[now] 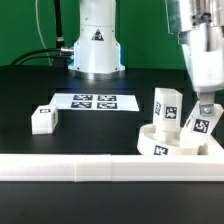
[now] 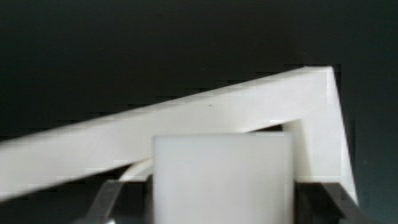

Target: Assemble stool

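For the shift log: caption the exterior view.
Pincer grips a tagged leg at the round seat; second leg stands on it, third leg lies apart.

Seat (image 1: 150, 141): thick white round disc, lying flat, with a tag on its side wall.
Upright leg (image 1: 166, 106): white tagged block standing on the seat at about 11 o'clock.
Gripped leg (image 1: 203, 126): tagged, at the seat's 2 o'clock edge, clamped in the gripper (image 1: 206, 106).
Loose leg (image 1: 43, 119): on the table, well apart at the seat's 9 o'clock.

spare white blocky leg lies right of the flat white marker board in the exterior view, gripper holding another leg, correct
No: the exterior view shows the spare white blocky leg on the left of the flat white marker board, not the right. The gripper does hold another white leg.
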Controlling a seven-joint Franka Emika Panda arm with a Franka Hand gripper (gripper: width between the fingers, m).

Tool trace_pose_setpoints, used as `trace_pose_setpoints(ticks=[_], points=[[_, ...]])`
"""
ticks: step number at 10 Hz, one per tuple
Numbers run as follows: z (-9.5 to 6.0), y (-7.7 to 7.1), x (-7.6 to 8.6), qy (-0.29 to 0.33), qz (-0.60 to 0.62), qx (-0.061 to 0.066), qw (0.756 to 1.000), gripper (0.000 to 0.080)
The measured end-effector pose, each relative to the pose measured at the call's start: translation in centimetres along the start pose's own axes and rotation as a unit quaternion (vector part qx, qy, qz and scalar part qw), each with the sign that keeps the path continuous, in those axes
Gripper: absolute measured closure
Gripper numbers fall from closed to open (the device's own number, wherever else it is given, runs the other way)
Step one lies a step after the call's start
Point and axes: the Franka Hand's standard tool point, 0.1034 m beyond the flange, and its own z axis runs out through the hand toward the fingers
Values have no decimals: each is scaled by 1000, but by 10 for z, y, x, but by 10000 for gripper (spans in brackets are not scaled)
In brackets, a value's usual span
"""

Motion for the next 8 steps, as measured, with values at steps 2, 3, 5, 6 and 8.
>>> trace_pose_setpoints(ticks=[2, 3, 5, 6, 8], points=[[1, 1, -2, -19, 116, 23, 993, 459], [0, 1, -2, -23, 124, 25, 992, 459], [-10, -2, -1, -28, 101, 30, 994, 368], [-15, 0, 0, -30, 93, 31, 995, 206], [-37, -12, 6, -37, 77, 37, 996, 162]])
